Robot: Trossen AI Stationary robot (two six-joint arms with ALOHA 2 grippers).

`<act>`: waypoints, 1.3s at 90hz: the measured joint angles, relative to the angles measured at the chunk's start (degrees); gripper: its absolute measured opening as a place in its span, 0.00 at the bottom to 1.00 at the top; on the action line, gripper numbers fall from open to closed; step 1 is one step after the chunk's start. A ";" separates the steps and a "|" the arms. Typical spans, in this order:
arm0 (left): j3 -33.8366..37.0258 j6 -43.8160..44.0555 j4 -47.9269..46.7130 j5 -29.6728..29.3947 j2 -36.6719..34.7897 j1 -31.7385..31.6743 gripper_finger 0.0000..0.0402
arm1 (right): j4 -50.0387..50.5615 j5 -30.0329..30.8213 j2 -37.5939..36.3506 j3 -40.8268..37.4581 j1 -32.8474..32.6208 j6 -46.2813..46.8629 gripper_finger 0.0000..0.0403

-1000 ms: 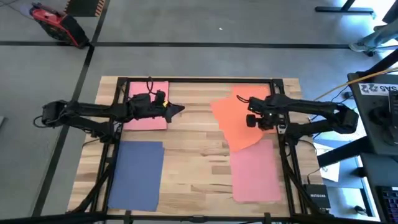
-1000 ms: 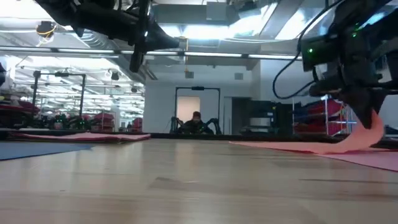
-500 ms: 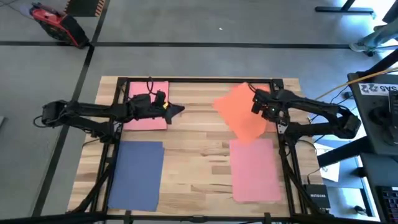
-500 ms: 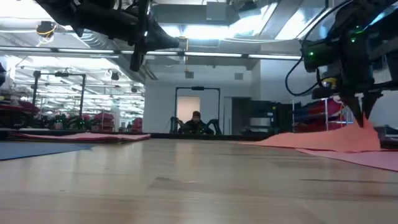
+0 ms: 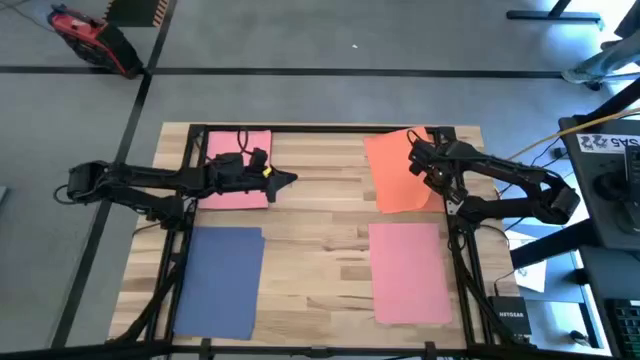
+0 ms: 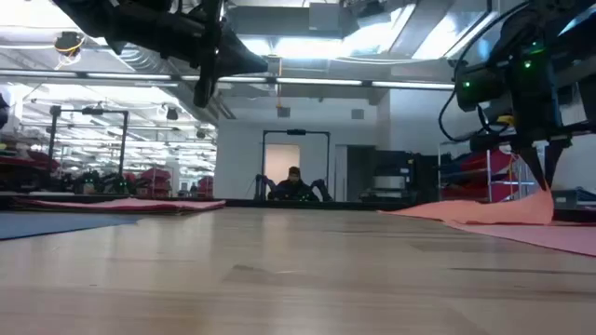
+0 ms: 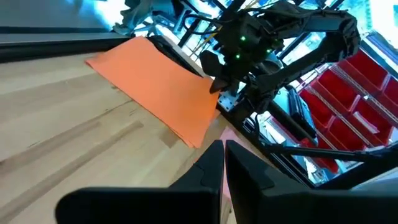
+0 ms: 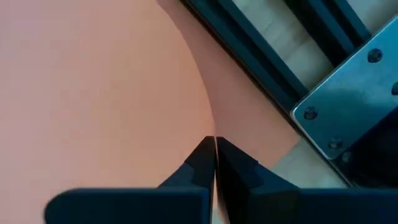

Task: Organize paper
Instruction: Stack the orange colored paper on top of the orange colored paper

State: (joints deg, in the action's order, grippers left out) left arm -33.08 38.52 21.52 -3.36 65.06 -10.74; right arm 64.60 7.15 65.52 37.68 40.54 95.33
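Orange paper sheet [image 5: 398, 172] is pinched at its edge by the right gripper [image 5: 428, 172], being placed above the pink sheet [image 5: 410, 272]; squaring, then release, is called for. Left gripper [image 5: 288, 178] hovers closed, empty.

Wooden table [image 5: 310, 215]; red device [image 5: 88, 38] on grey floor [image 5: 330, 40]; small black box [image 5: 506, 320] at table corner; red bins [image 7: 348, 99] beyond.

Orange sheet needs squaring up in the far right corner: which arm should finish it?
Right. The right gripper is shut on the orange sheet; the left gripper hangs near the far pink sheet, well away.
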 joint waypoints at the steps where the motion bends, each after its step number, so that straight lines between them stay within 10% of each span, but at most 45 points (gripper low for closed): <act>1: 0.00 0.00 -0.01 0.00 0.00 0.00 0.00 | -0.01 -0.03 0.00 0.04 0.01 0.43 0.00; 30: 0.00 -1.11 0.02 0.00 0.02 0.00 0.00 | 0.24 -0.25 0.00 0.12 0.00 -3.67 0.04; 70: 0.00 -1.47 0.06 0.01 0.00 0.00 0.00 | -0.08 1.21 0.00 0.12 0.00 -14.43 0.41; 117: 0.00 -1.88 0.05 -0.20 0.00 0.00 0.00 | -0.19 -2.00 -0.02 0.16 -0.02 -24.11 0.43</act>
State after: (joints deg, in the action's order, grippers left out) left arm -33.08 36.64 21.57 -3.56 65.06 -10.74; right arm 64.40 5.15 65.49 37.85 40.51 71.21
